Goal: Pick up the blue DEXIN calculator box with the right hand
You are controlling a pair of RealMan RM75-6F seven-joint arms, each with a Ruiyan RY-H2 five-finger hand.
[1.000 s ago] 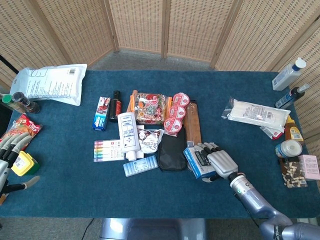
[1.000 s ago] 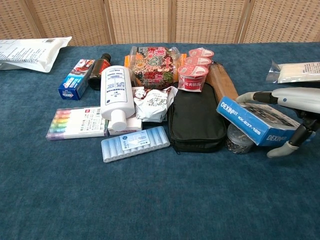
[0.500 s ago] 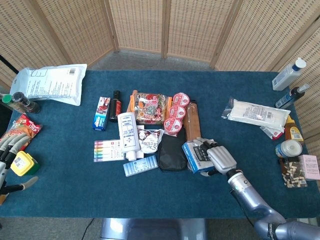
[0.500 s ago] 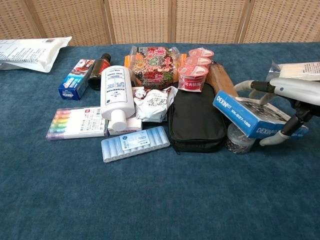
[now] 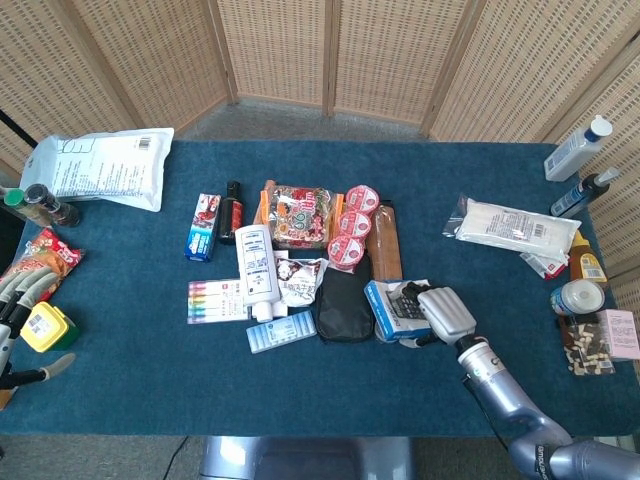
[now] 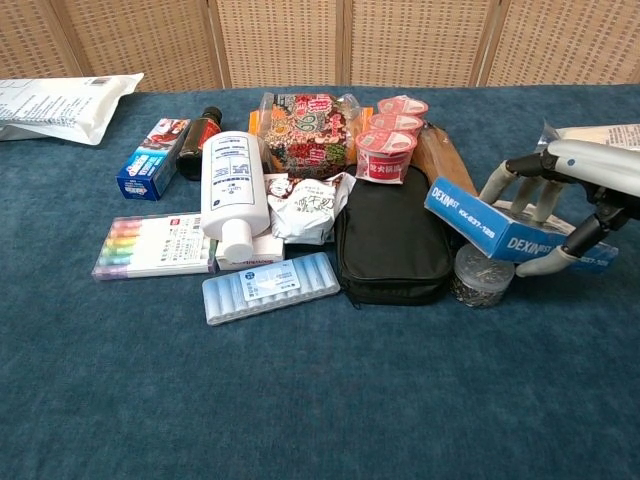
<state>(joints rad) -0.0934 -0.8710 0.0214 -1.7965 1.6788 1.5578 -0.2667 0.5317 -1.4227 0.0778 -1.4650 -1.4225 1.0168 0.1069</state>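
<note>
The blue DEXIN calculator box (image 6: pixel 490 232) (image 5: pixel 392 310) is held off the cloth by my right hand (image 6: pixel 560 205) (image 5: pixel 440 312), fingers over its top and thumb under its near side. It hangs tilted, its left end higher, just right of the black pouch (image 6: pixel 390 245) and above a small round tin (image 6: pixel 478 278). My left hand (image 5: pixel 18 300) hovers at the table's left edge beside a yellow box, holding nothing, with its fingers loosely curled.
A white bottle (image 6: pixel 232 190), highlighter pack (image 6: pixel 155 245), pale blue case (image 6: pixel 268 287), snack bags (image 6: pixel 308 130), pink cups (image 6: pixel 392 135) and a wooden piece (image 6: pixel 442 160) crowd the middle. Bottles and packets (image 5: pixel 578 200) line the right edge. A white bag (image 5: pixel 100 165) lies far left.
My right hand has closed further on the calculator box; the round tin beneath it now shows more. The left hand has not moved.
</note>
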